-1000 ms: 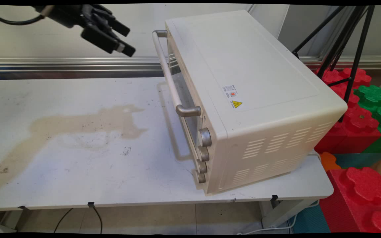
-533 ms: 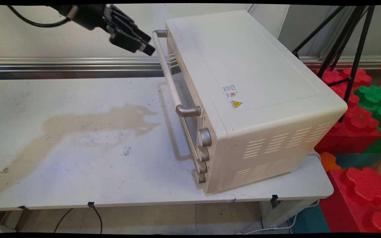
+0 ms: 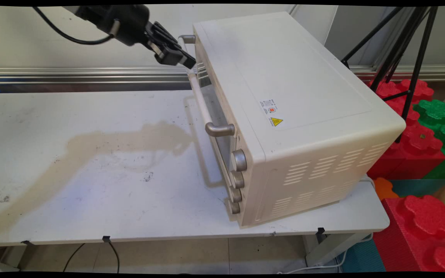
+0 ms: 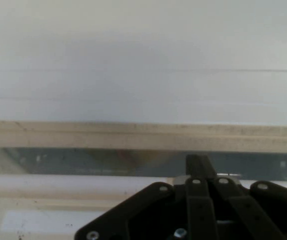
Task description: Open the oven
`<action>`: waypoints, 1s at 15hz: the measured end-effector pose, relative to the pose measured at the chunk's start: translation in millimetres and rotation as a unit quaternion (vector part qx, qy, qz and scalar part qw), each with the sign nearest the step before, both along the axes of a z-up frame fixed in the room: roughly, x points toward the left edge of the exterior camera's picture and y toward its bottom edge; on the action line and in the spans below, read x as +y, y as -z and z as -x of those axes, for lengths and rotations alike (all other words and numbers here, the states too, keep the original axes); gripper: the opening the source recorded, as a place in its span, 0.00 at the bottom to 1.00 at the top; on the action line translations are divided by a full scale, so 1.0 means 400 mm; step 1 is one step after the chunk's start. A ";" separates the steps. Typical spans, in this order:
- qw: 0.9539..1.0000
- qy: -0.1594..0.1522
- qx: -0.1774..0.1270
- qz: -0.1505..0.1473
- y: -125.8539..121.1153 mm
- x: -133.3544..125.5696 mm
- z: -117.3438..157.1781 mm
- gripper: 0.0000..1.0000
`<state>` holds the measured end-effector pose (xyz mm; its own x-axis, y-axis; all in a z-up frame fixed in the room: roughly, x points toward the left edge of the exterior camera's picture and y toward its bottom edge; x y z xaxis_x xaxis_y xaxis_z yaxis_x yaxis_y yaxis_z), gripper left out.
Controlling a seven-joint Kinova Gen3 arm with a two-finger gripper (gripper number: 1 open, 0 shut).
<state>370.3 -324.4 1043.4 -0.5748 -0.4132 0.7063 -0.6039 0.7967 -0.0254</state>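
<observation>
Main view, gripper [image 3: 185, 61] at oven handle [image 3: 201, 101], grip state unclear, oven [image 3: 284, 116] sticker unreadable, yellow warning triangle [image 3: 276, 122]

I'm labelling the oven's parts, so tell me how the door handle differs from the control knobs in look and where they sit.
The door handle is one long pale bar with grey metal ends, running along the oven door's top edge. The control knobs are four small round grey dials, stacked in a column at the front's near end. The gripper is at the handle's far end, well away from the knobs. Both stand out from the oven's front face.
</observation>
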 end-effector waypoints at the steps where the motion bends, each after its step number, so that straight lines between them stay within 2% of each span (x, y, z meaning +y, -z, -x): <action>1: 1.000 -0.001 -0.001 -0.001 0.009 -0.007 0.008 0.00; 9: 1.000 -0.009 -0.005 -0.010 0.069 -0.045 0.054 0.00; 15: 1.000 -0.012 -0.013 -0.022 0.105 -0.044 0.062 0.00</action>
<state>345.6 -341.9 1001.2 -0.5830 -0.4564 0.6722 -0.6219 0.7831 -0.0077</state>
